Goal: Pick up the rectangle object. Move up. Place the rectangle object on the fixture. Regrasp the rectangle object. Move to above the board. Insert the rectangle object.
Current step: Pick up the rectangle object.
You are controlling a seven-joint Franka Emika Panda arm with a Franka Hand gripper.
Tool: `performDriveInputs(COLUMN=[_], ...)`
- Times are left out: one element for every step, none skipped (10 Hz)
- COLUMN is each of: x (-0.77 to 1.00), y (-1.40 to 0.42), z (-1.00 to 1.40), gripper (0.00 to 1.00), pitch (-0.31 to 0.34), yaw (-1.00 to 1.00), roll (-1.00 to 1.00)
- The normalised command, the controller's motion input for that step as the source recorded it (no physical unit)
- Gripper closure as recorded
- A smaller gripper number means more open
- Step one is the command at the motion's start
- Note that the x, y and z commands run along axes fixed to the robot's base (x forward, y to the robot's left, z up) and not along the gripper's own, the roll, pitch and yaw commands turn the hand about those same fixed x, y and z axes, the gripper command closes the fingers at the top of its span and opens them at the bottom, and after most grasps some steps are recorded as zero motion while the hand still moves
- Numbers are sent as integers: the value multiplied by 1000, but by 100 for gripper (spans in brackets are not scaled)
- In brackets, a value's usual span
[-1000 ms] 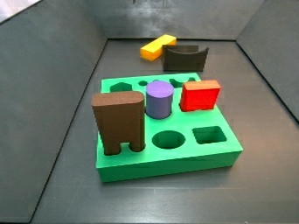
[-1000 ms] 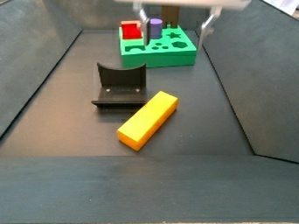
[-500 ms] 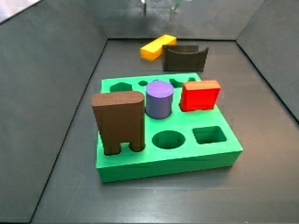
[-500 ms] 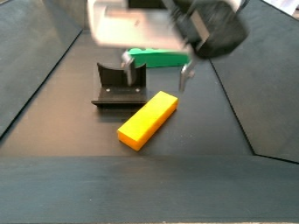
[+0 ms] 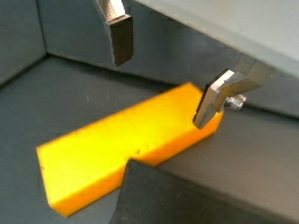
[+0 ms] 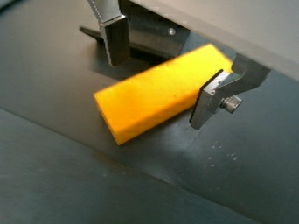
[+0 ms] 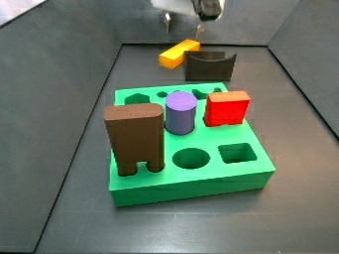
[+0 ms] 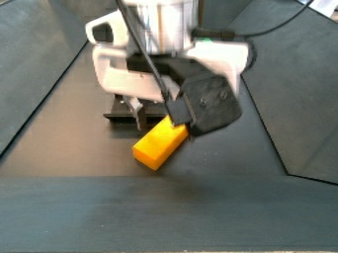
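— How does the rectangle object (image 6: 158,92) lie?

— Flat on the dark floor (image 6: 70,175), just beside the fixture (image 7: 211,65). In a side view its long axis runs diagonally, the near end (image 8: 154,147) toward the camera and the far end hidden under the arm. You can see it at the back of the bin, beyond the board (image 7: 192,157), in a side view too (image 7: 176,53).

— And the gripper?

— The gripper (image 6: 158,74) stands spread wide, one finger (image 5: 119,38) on each long side of the bar, neither pad clearly touching it.

— What changed?

— Half a second ago the gripper sat higher and farther back; it has now come down over the bar. The bar itself has not moved.
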Motion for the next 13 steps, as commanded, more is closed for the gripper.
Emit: performDriveInputs(x=[140,271,383,403,271,-40,0,0,0,0,0,0,0], y=[0,97,166,137,157,46,0,0,0,0,0,0,0], z=[-1000,-1000,-1000,-991,-909,-254,-31,0,0,0,0,0,0], gripper=[0,0,0,0,0,0,0,0,100,100,100,100,100], pitch=[0,-6,-13,-33,-59,-157,10,0,0,0,0,0,0], yaw=[-340,-394,-389,-383,-254,-20,0,0,0,0,0,0,0], roll=[30,0,0,0,-46,0,11,0,0,0,0,0,0])
